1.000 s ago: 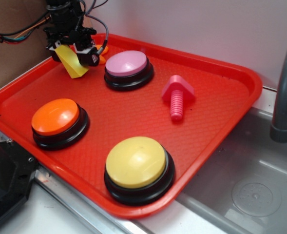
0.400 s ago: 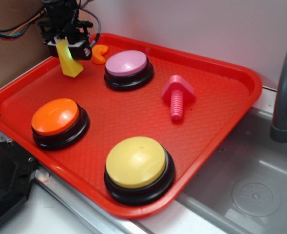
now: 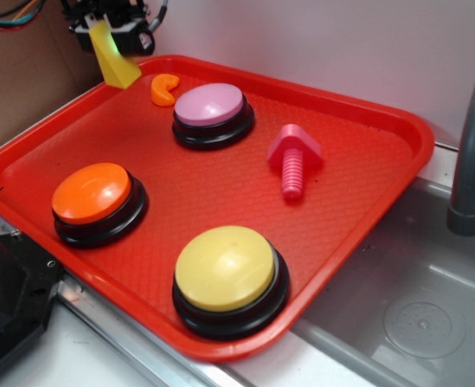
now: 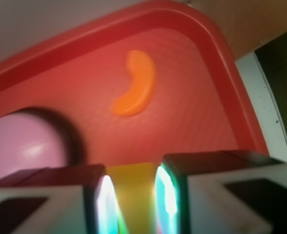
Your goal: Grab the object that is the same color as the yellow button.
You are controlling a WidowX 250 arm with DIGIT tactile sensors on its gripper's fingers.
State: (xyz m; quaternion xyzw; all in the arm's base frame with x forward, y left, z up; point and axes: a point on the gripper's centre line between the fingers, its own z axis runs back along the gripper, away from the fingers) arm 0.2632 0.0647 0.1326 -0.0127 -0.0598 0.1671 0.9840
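A red tray [image 3: 358, 161] fills most of the exterior view and rests with its right edge over a metal sink [image 3: 431, 298], beside a grey faucet pipe [image 3: 472, 153]. On the tray stand three domed buttons on black bases: the yellow button [image 3: 225, 268] nearest the front edge, an orange button [image 3: 92, 193] to its left, and a pink button [image 3: 210, 105] toward the back. A pink toy bolt [image 3: 292, 158] lies on its side to the right of the pink button, head toward the back and threaded shaft toward the front. A small orange curved piece [image 3: 164, 89] lies flat just left of the pink button, near the tray's back corner; the wrist view shows it too, with bare tray floor around it and the pink dome at lower left.

The gripper [image 3: 108, 31] hangs at the top left, above the back left corner of the tray. Its jaws are clamped on the yellow wedge block [image 3: 114, 63] — in the wrist view the block [image 4: 131, 195] sits squeezed between the two fingers [image 4: 46, 195], touching both. The wedge is lifted clear of the tray floor. Its long axis is steeply tilted, running down and to the right, with the narrow end up between the fingers and the broad end lowest, over the tray rim.
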